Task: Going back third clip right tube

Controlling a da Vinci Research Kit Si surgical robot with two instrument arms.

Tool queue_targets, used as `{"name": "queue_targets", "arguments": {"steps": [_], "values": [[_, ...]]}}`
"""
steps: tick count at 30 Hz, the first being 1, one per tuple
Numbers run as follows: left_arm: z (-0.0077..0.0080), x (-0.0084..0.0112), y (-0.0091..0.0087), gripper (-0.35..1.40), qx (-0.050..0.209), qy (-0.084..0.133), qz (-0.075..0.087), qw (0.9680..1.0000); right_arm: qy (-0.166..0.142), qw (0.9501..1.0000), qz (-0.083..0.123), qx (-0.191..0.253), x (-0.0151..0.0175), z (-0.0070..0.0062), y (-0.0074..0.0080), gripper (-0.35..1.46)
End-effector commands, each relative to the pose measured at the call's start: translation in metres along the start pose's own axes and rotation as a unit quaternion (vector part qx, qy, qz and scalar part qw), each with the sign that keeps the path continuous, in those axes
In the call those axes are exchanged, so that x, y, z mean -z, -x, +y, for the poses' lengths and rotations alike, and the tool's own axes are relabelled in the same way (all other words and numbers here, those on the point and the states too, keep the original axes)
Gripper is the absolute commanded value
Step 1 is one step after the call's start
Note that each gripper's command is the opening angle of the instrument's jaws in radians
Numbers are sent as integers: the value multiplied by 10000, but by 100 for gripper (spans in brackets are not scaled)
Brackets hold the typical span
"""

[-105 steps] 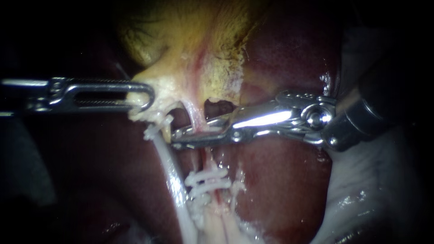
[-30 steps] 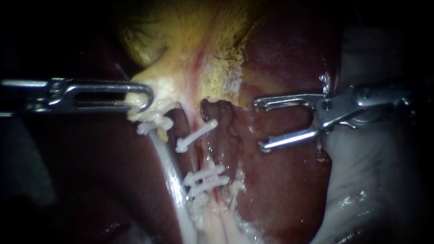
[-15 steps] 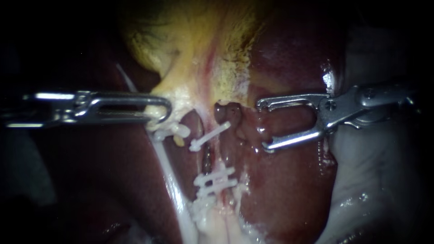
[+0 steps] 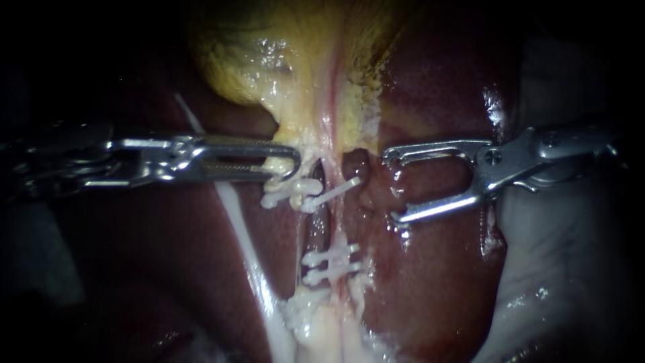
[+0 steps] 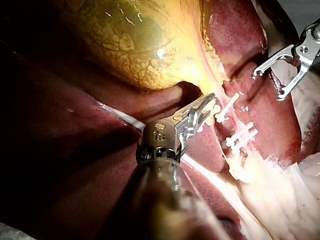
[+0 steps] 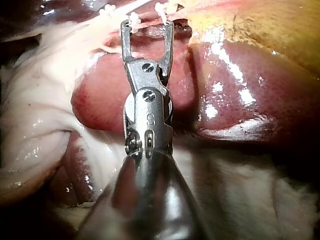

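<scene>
**A:** Where is the third clip?

**B:** The third clip point(image 4: 332, 191) lies slanted across the right tube point(image 4: 321, 228), above the two lower clips point(image 4: 329, 255) and just below the neck of the gallbladder point(image 4: 269, 60). A few seconds ago the right instrument's jaws were closed around the tube at that very spot. Now the clip sits there alone.

**A:** So the right instrument has let go?

**B:** Yes. The right instrument point(image 4: 393, 188) has drawn off sideways over the liver point(image 4: 430, 282), its jaws spread wide and empty. It has barely moved in the last second.

**A:** And the other one?

**B:** The left instrument point(image 4: 285, 165) keeps its jaws pinching the pale edge of the gallbladder. In the last half second it has pulled that neck across, so the clip now lies nearer the open jaws than before.

**A:** What does that mean for us?

**B:** The clip looks placed, I'd say, and the retreat is mostly done. The risk is the lower open jaw catching the clip, so it should keep backing away.
</scene>
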Motion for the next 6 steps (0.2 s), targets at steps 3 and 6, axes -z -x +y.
{"name": "queue_targets", "arguments": {"steps": [3, 6], "values": [[-1, 0, -1, -35, 26, -9, 3, 10000, -3, 10000, -1, 4, 0, 0, 0, 50], [0, 0, -1, -35, 25, -10, 4, 10000, -3, 10000, -1, 4, 0, 0, 0, 50]]}}
